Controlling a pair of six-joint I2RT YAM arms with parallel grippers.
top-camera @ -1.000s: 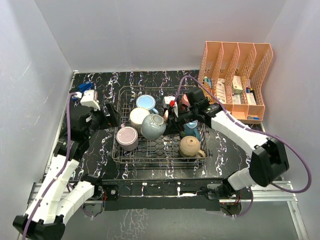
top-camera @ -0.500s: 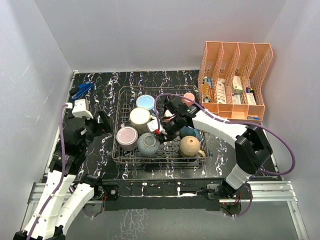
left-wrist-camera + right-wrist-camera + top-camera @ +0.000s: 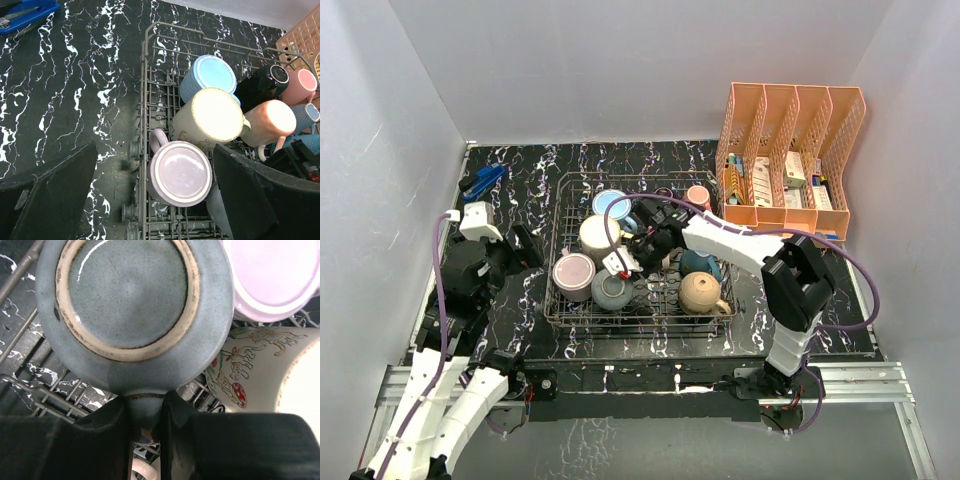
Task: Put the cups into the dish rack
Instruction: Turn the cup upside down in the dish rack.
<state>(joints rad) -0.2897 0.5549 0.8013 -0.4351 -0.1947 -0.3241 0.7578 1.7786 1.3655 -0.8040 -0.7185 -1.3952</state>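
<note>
We're at the placing step: right gripper (image 3: 145,412) pinching handle of grey mug (image 3: 130,305), mug upside down in dish rack (image 3: 560,312) front row, just beside mauve mug (image 3: 574,272). Left gripper (image 3: 527,246) spread, empty, left of rack. Next, we judge: let go, retreat clear of neighbours.

Top view overhead, wrist views close, sharing dish rack (image 3: 655,298)

The right arm (image 3: 730,240) is folded sharply at the elbow and stretched leftward, and the right gripper (image 3: 146,407) is pinched tight on the handle of the grey mug (image 3: 130,295). The left arm (image 3: 425,385) is drawn up along the left side. The left gripper (image 3: 155,150) is spread wide, apparently touching nothing.
</note>
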